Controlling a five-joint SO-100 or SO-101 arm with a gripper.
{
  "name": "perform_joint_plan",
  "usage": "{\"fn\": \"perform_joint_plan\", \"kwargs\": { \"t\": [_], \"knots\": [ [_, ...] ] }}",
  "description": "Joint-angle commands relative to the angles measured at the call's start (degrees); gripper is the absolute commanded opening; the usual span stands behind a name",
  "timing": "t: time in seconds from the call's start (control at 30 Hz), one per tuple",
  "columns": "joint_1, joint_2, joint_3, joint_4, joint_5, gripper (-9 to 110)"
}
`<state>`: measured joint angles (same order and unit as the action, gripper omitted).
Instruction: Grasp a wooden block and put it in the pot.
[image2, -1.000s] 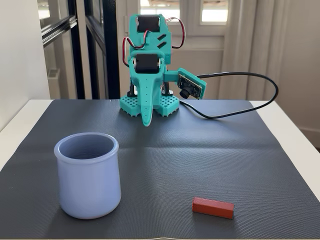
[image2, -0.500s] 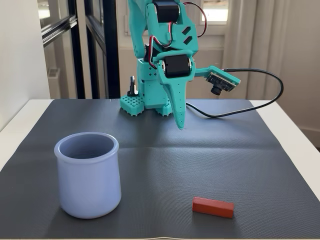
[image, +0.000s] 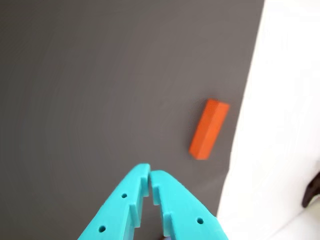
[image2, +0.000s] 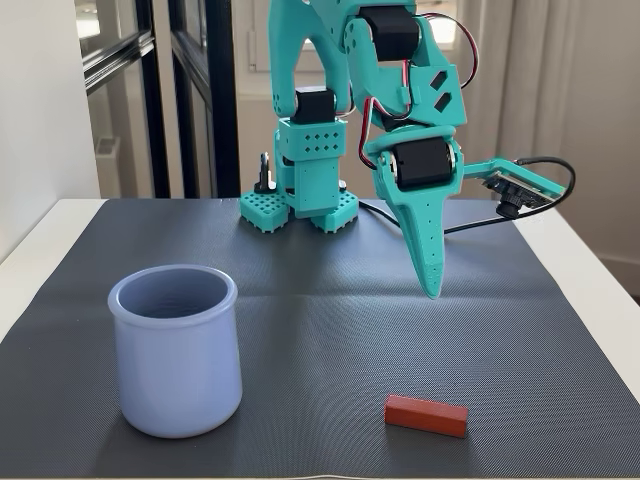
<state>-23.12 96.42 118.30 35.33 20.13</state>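
Observation:
The wooden block (image2: 426, 415) is a small red-brown bar lying flat on the dark mat near the front, right of centre in the fixed view. In the wrist view the block (image: 209, 129) lies up and to the right of my fingertips, near the mat's edge. The lavender-blue pot (image2: 176, 350) stands upright at the front left and looks empty; it is out of the wrist view. My teal gripper (image2: 431, 290) hangs tip down above the mat, behind the block and apart from it. Its jaws are closed together and hold nothing (image: 150, 173).
The dark grey mat (image2: 320, 320) covers a white table (image2: 590, 270). The arm's base (image2: 300, 205) stands at the back centre of the mat. A camera on a cable (image2: 515, 190) sticks out to the right of the gripper.

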Motion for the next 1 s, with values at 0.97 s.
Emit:
{"fn": "perform_joint_plan", "kwargs": {
  "t": [0.97],
  "knots": [
    [6.59,-22.85,-23.99,-0.44,4.22,10]
  ]
}}
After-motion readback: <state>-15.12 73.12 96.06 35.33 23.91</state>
